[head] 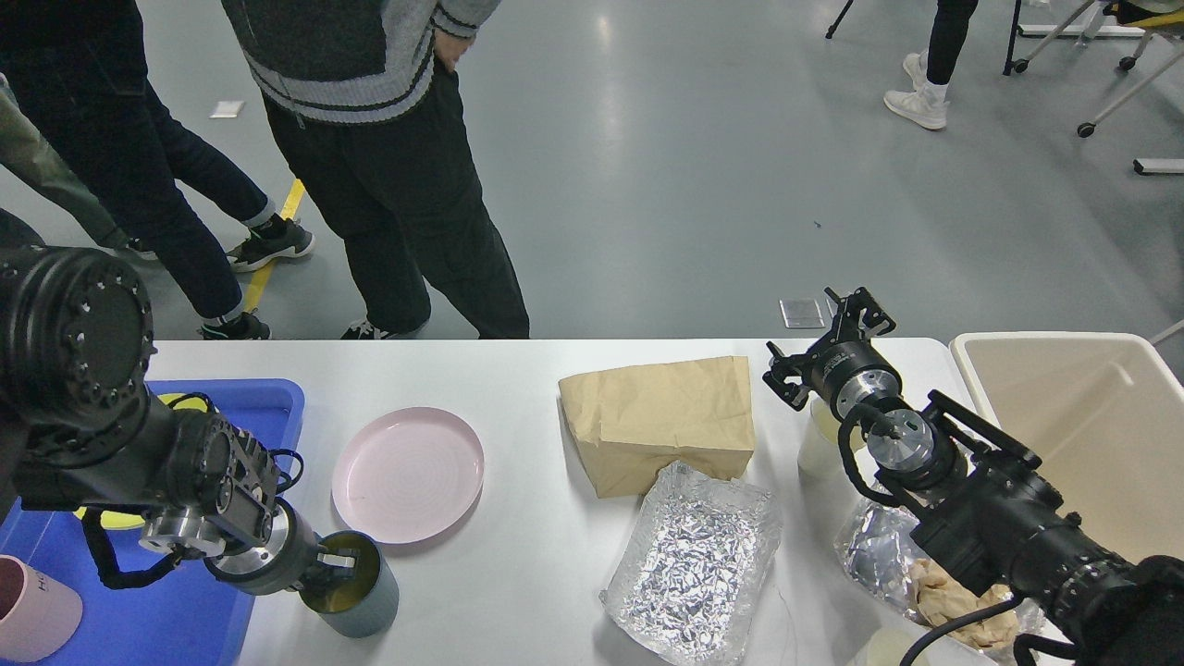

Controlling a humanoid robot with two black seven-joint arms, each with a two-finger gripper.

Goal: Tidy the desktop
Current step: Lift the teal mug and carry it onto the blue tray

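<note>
The desktop [536, 388] is a wide, smooth white surface with a rounded far-right corner, stretching across the lower half of the head view from the blue tray [250, 398] on the left to the beige bin [1064, 370] on the right. Its finish is matte and plain, with a grey floor beyond its far edge, where people stand.

On it lie a pale pink plate [408, 474] left of centre, a folded brown paper bag [661, 421] in the middle, and just nearer than the bag a crinkled foil wrapper [689, 560] touching the bag's near edge. A second foil wrapper [874, 555] with brownish crumpled paper in it sits at the right, partly under the right arm. A cream-coloured cup [817, 446] stands right of the bag.

The left pincer [335, 562] is closed on the rim of a grey-blue cup [356, 585], one finger inside its yellowish interior. The cup stands near the surface's front edge, between the blue tray and the plate, just beside the plate's near rim. A pink cup [32, 606] lies in the blue tray at the lower left, along with something yellow mostly hidden by the arm.

The right pincer [828, 342] hovers above the cream cup with its fingers spread apart, holding nothing.
</note>
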